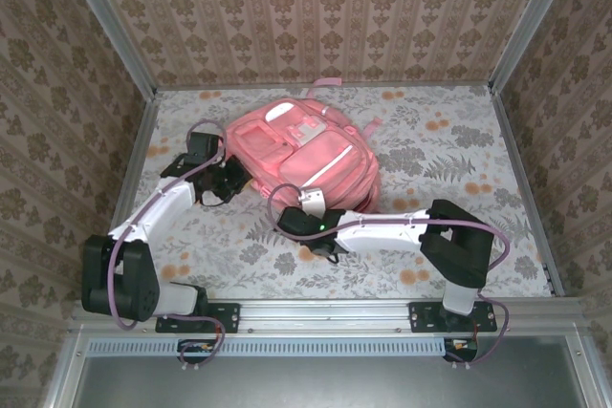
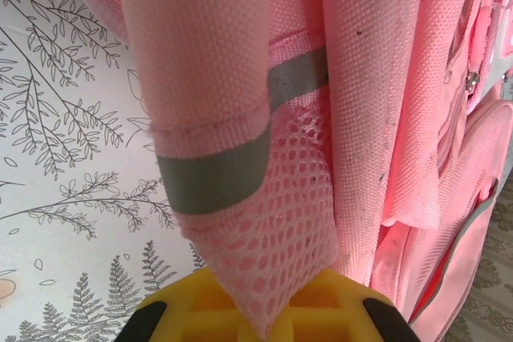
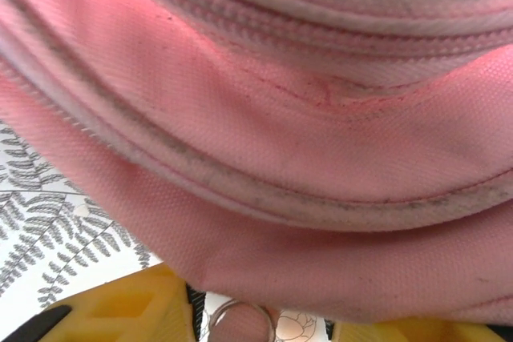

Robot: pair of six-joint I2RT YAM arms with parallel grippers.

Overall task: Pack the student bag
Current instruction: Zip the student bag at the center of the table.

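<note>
Pink fabric backpack [image 1: 306, 155] on floral surface [image 1: 449, 155].
Left pincer [image 2: 264, 319] pinches its mesh pocket [image 2: 288, 198]; right pincer [image 3: 268, 322] gapes against its edge.

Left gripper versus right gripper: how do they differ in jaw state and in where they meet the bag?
The left gripper looks shut on the bag's mesh pocket; the right gripper has jaws apart, a metal ring between them. The left gripper is at the bag's left side, the right gripper at its near edge. Both are yellow-tipped and close against pink fabric.
</note>
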